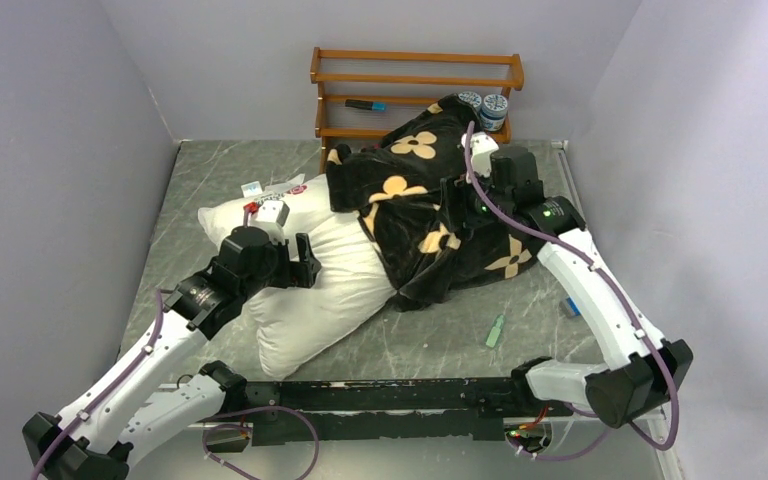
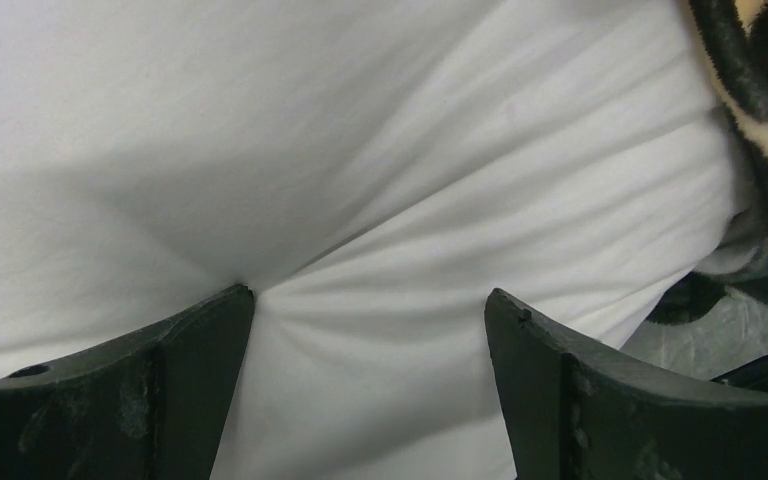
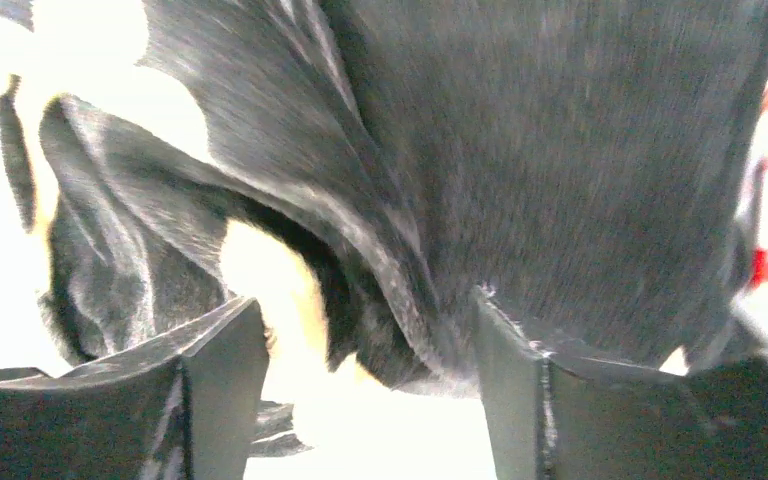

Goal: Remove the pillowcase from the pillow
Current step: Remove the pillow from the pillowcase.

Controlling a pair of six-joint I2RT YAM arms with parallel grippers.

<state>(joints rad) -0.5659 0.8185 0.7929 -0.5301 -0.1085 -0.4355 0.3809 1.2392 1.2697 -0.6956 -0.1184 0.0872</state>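
**Pillowcase partly off the pillow; both tools spread**

Pillowcase lies heaped on the bench at centre right. It covers the far right end of the pillow, and its far edge reaches the foot of a wooden rack. We see the pillow's near left part bare and white. Black folds hide how much of it sits inside the cover.

The left tool stands wide. Both its fingers press into the white pillow cloth, which creases between them without being pinched.

The right tool also shows its fingers apart, over the black plush. Its wrist view is blurred and washed out. A dark fold runs down between the fingers, close to the one at the right of that view, and we cannot tell whether they touch. From above, its fingertips are lost against the black fabric.

A small green item lies on the bench near the cover's near edge, too small to identify.
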